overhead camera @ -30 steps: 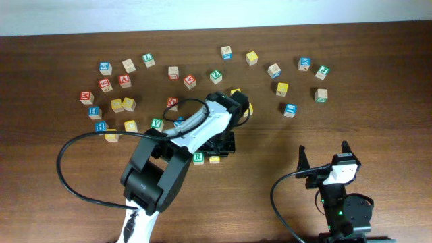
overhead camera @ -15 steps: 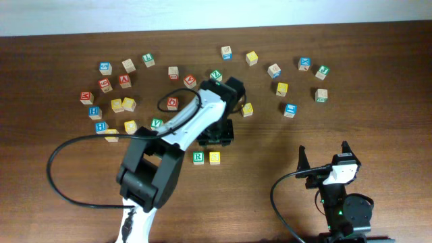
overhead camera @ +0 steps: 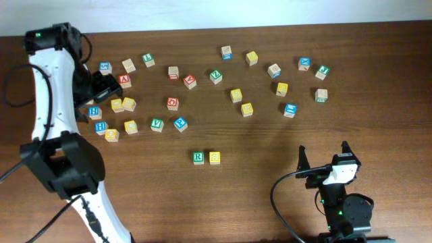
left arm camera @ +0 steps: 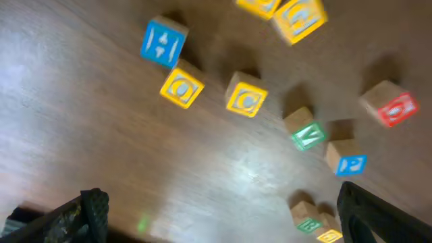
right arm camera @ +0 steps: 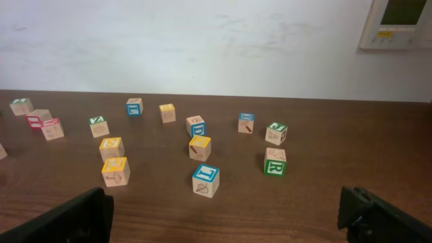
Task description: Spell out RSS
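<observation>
**Two letters down, one S to go**

The green R cube (overhead camera: 198, 157) sits near the middle of the table (overhead camera: 270, 196). A yellow S cube (overhead camera: 214, 157) sits just beside it, on its right in the overhead view. So the word reads "RS" now. It needs one more S at the end.

The left gripper (left arm camera: 221, 209) is far over at the left side of the table, above a bunch of cubes. Its fingers are spread wide and nothing is between them. Below it, the left wrist view shows a yellow cube with a C (left arm camera: 246, 99) and a yellow cube with a round letter (left arm camera: 181, 88). Neither one looks like an S.

The right gripper (overhead camera: 324, 156) waits at the near right edge of the table. Its fingers are spread too, and it holds nothing.

I think the job now is to find the last S. Many yellow cubes lie around the table, but their letters are too small to read from above, so I cannot tell which one it is. The next move needs the gripper to come down over the right cube with a finger on each side, pinch it, and then set it just to the right of the first S, in a straight row.
</observation>
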{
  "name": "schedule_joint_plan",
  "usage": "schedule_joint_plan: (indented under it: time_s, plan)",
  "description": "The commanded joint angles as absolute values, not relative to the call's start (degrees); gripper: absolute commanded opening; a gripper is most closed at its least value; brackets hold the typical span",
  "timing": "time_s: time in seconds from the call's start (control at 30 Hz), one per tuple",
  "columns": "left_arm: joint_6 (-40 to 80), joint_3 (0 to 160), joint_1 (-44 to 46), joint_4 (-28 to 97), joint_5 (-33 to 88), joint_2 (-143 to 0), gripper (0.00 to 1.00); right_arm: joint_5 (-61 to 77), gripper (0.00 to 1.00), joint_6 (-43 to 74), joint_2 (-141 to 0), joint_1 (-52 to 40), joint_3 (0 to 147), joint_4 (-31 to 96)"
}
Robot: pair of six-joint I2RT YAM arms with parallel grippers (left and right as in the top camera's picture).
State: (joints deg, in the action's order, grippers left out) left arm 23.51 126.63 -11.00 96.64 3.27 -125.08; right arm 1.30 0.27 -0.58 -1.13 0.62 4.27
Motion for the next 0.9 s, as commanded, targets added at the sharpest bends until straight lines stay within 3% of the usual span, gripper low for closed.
schedule_joint_plan:
  time_s: [0.0,0.27,0.33,0.37,0.4,0.5,0.57,0.63,0.7,0.77,0.87]
  plan:
    - [22.2,124.73,-12.45,96.75,4.27,-124.68,0.99,0.82,0.98,0.89,-0.21,-0.73,0.32,4.56]
    - [22.2,124.73,-12.43,96.71,4.27,-124.68,0.99,1.26,0.98,0.95,-0.21,-0.73,0.32,4.43]
    - [22.2,124.73,-12.45,96.71,4.27,-124.68,0.99,30.17,0.98,14.57,-0.21,-0.73,0.32,2.57]
    - [22.2,124.73,-12.45,96.71,4.27,-124.68,0.99,43.31,0.98,23.7,-0.21,-0.73,0.32,-0.58]
    - [22.2,124.73,-12.43,96.71,4.27,-124.68,0.99,44.47,0.98,30.28,-0.21,-0.73,0.32,-8.58]
    - [22.2,124.73,-12.45,96.68,4.27,-124.68,0.99,41.47,0.98,42.68,-0.21,-0.73,1.43,-39.0]
    - [22.2,124.73,-12.45,96.71,4.27,-124.68,0.99,32.97,0.98,43.05,-0.73,-0.73,9.76,-40.42]
    - [22.2,124.73,-12.43,96.71,4.27,-124.68,0.99,32.32,0.98,35.05,-4.62,-0.71,20.67,-31.81]
    - [22.2,124.73,-12.45,96.71,4.27,-124.68,0.99,35.2,0.98,21.37,-13.54,-0.73,36.51,-11.79]
    - [22.2,124.73,-12.45,96.71,4.27,-124.68,0.99,35.94,0.98,3.01,-29.26,-0.73,57.98,17.17]
    - [22.2,124.73,-12.45,96.71,4.27,-124.68,0.99,35.07,0.98,-4.54,-49.23,-0.73,77.91,41.23]
